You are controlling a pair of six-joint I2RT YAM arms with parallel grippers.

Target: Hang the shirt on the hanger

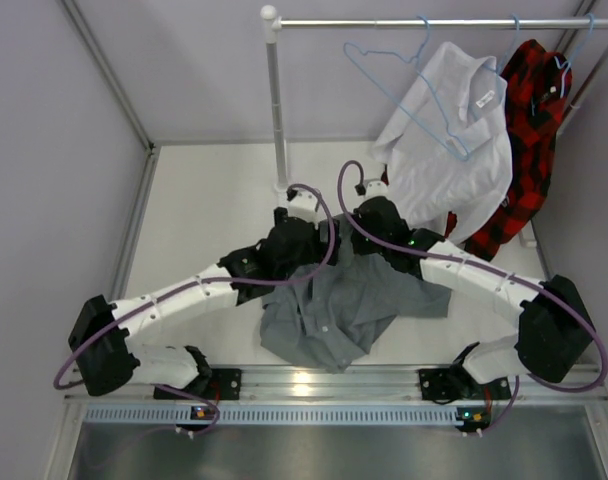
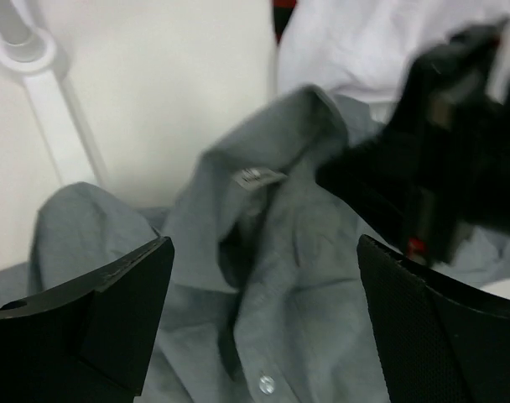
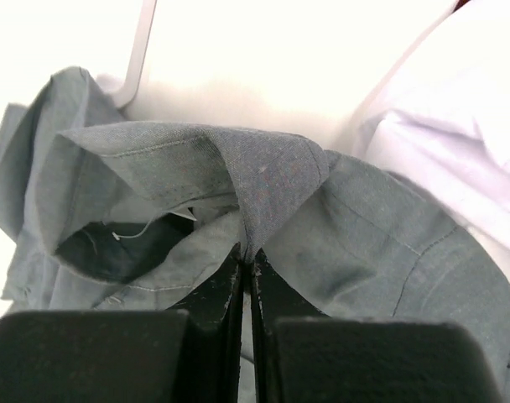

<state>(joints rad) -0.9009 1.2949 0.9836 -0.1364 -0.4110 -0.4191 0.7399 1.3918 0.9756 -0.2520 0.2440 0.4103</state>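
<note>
The grey shirt (image 1: 344, 305) lies crumpled on the white table between my two arms. My right gripper (image 3: 247, 252) is shut on the shirt's collar (image 3: 263, 180) and pinches the cloth at its tips; in the top view it sits at the shirt's far edge (image 1: 381, 222). My left gripper (image 2: 263, 277) is open, its fingers (image 2: 112, 302) wide apart just above the shirt's collar and button placket (image 2: 272, 277); in the top view it is just left of the right gripper. The light-blue wire hanger (image 1: 399, 85) hangs empty on the rail at the back.
A white shirt (image 1: 454, 140) and a red-and-black plaid shirt (image 1: 524, 130) hang on the metal rail (image 1: 434, 22) at the back right. The rack's white post (image 1: 277, 110) stands behind the left gripper. Grey walls close in both sides.
</note>
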